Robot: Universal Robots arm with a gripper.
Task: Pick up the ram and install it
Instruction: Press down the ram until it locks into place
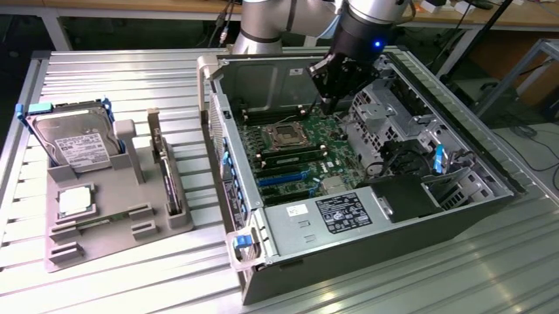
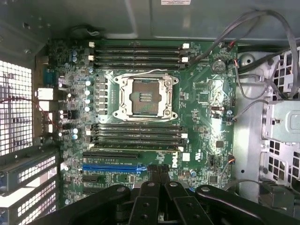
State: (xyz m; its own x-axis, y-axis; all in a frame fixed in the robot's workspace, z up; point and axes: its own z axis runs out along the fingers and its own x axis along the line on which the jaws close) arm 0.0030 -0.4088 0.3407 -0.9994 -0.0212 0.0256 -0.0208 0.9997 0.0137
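My gripper (image 1: pixel 329 110) hangs inside the open computer case (image 1: pixel 262 229), well above the motherboard (image 1: pixel 306 154). In the wrist view its two black fingers (image 2: pixel 151 180) stand pressed close together, with nothing visible between them. The ram (image 2: pixel 136 146) looks like a long narrow greenish strip seated in the memory slot closest to the gripper, between the empty CPU socket (image 2: pixel 143 96) and the blue slot (image 2: pixel 112 167). In the exterior view it shows as a dark stick (image 1: pixel 292 156) below the socket. My gripper is above it and apart from it.
Outside the case, on the exterior view's left, a grey fixture tray (image 1: pixel 105 252) holds a silver hard drive (image 1: pixel 74 140), an upright expansion card (image 1: pixel 167 173) and a square chip (image 1: pixel 76 199). Drive cages and cables (image 1: pixel 410 150) crowd the case on the exterior view's right.
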